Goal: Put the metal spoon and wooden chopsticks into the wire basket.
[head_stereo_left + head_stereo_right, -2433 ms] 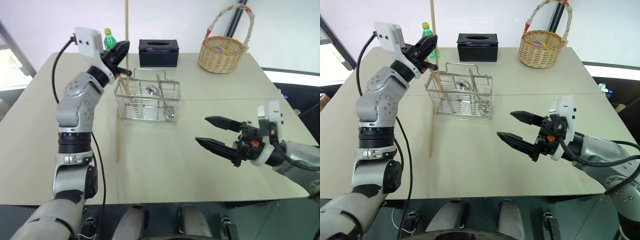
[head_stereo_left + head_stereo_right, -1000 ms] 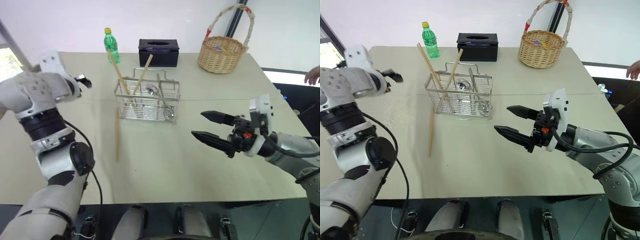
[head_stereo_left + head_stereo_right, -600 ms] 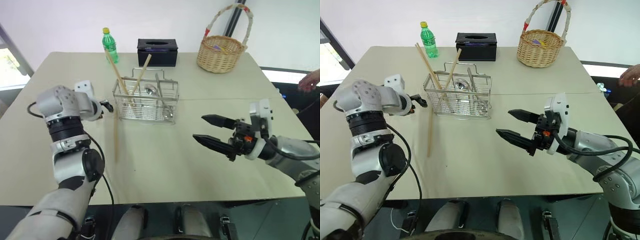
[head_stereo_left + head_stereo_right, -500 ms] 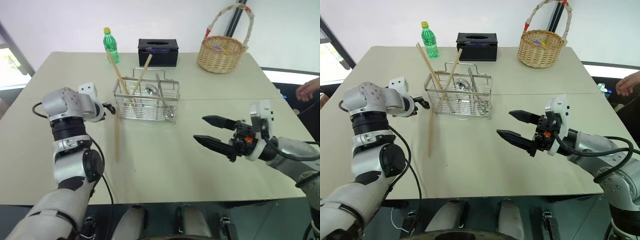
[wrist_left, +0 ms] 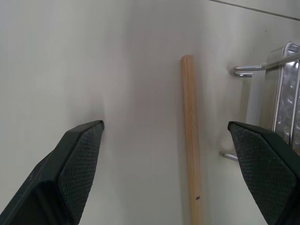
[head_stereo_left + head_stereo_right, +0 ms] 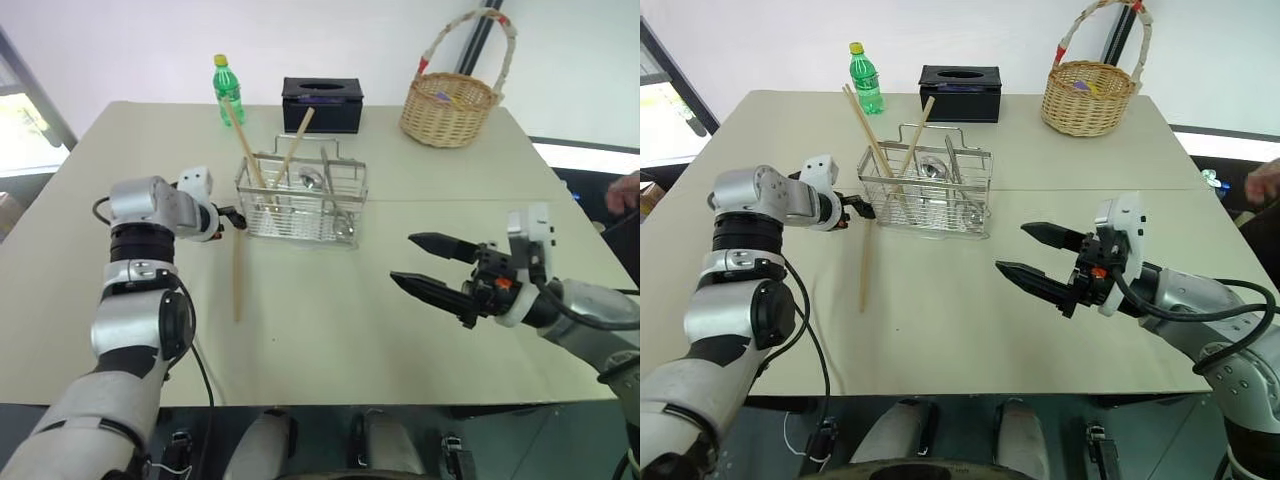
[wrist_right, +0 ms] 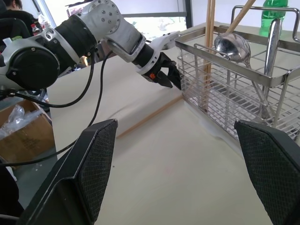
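Note:
The wire basket stands mid-table. Two wooden chopsticks lean upright in it, and the metal spoon rests inside with its bowl up. A third chopstick lies flat on the table by the basket's left end. My left gripper hangs open low over that chopstick's far end, close to the basket's corner; in the left wrist view the chopstick runs between the spread fingers. My right gripper hovers open and empty over the table, to the right of the basket.
A green bottle, a black tissue box and a wicker basket stand along the far edge. A person's hand shows at the right edge.
My left gripper let go of a chopstick that now leans in the basket, then swung out left and came down beside the basket over the lying chopstick. The right arm kept still.

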`<action>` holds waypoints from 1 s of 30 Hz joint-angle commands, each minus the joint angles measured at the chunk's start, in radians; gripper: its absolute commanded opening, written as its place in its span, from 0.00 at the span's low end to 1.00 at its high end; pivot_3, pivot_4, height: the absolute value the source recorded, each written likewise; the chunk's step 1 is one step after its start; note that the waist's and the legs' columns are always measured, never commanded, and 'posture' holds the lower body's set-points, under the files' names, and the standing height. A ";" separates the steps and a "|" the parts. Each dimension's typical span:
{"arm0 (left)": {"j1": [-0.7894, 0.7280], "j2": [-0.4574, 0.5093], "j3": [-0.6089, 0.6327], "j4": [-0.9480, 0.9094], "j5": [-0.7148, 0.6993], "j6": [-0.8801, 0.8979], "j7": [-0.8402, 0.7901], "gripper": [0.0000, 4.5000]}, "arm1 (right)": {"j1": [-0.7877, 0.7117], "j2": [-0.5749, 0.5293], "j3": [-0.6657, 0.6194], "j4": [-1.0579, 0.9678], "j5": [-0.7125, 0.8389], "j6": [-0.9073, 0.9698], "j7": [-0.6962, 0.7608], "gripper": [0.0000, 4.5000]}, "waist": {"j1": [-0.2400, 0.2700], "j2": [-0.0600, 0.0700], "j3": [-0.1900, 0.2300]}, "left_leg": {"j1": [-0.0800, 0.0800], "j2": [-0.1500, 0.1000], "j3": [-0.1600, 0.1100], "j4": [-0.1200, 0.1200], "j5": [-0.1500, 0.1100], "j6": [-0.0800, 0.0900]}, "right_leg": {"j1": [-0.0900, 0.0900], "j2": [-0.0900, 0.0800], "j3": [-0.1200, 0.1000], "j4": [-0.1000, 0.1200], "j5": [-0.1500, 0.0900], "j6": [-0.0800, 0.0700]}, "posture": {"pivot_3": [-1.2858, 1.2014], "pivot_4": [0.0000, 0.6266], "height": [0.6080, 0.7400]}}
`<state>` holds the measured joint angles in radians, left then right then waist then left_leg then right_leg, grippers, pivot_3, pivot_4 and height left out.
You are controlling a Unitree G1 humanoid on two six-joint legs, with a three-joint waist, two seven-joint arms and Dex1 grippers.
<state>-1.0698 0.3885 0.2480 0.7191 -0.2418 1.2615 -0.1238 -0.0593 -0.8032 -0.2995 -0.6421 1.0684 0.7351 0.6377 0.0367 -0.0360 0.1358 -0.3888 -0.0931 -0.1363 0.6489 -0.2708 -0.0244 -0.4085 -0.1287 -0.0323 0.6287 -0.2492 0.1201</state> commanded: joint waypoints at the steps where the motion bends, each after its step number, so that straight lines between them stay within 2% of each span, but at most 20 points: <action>1: -0.028 0.016 -0.011 0.041 0.013 -0.029 -0.017 0.99 | -0.007 -0.004 -0.030 -0.027 0.014 -0.011 -0.006 0.92 | 0.002 0.000 0.000 | 0.000 0.000 0.000 0.000 0.000 0.000 | 0.000 0.000 0.000 0.000 0.000 0.000 | 0.52 0.24 0.40; 11: -0.051 0.031 -0.030 0.228 0.046 -0.138 -0.037 0.99 | -0.032 0.001 -0.014 -0.019 0.013 -0.011 -0.021 0.92 | 0.002 0.006 -0.004 | 0.003 0.000 0.000 0.000 0.000 0.000 | 0.002 0.000 0.000 0.000 0.000 0.000 | 0.52 0.24 0.40; 14: -0.068 0.038 -0.034 0.261 0.054 -0.156 -0.038 0.80 | -0.041 0.005 -0.009 -0.018 0.013 -0.010 -0.027 0.92 | 0.002 0.006 -0.004 | 0.004 0.001 0.001 -0.001 0.000 0.000 | 0.003 0.000 0.000 0.000 0.000 0.000 | 0.52 0.24 0.40; 20: -0.089 0.051 -0.034 0.293 0.069 -0.166 -0.035 0.09 | -0.051 0.013 -0.001 -0.017 0.014 -0.012 -0.038 0.92 | 0.004 0.005 -0.003 | 0.003 0.000 0.001 0.000 0.000 0.000 | 0.002 0.000 0.000 0.000 0.000 0.000 | 0.52 0.24 0.40; 21: -0.090 0.052 -0.034 0.294 0.069 -0.164 -0.035 0.00 | -0.053 0.013 0.000 -0.016 0.014 -0.012 -0.039 0.92 | 0.005 0.005 -0.003 | 0.003 0.000 0.001 -0.001 0.000 0.000 | 0.002 0.000 0.000 0.000 0.000 0.000 | 0.52 0.24 0.40; 30: -0.124 0.115 -0.058 0.243 0.082 -0.085 -0.049 0.00 | -0.084 0.019 0.018 -0.001 0.011 -0.005 -0.053 0.92 | -0.001 0.005 -0.003 | 0.002 -0.001 0.001 -0.001 0.000 0.001 | 0.001 0.000 0.000 0.000 0.000 0.000 | 0.52 0.24 0.40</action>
<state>-1.1615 0.4733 0.2045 0.9902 -0.1774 1.1549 -0.1695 -0.1249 -0.7905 -0.2777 -0.6398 1.0728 0.7356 0.5917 0.0360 -0.0313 0.1332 -0.3873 -0.0935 -0.1357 0.6483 -0.2712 -0.0234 -0.4080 -0.1285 -0.0324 0.6290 -0.2493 0.1204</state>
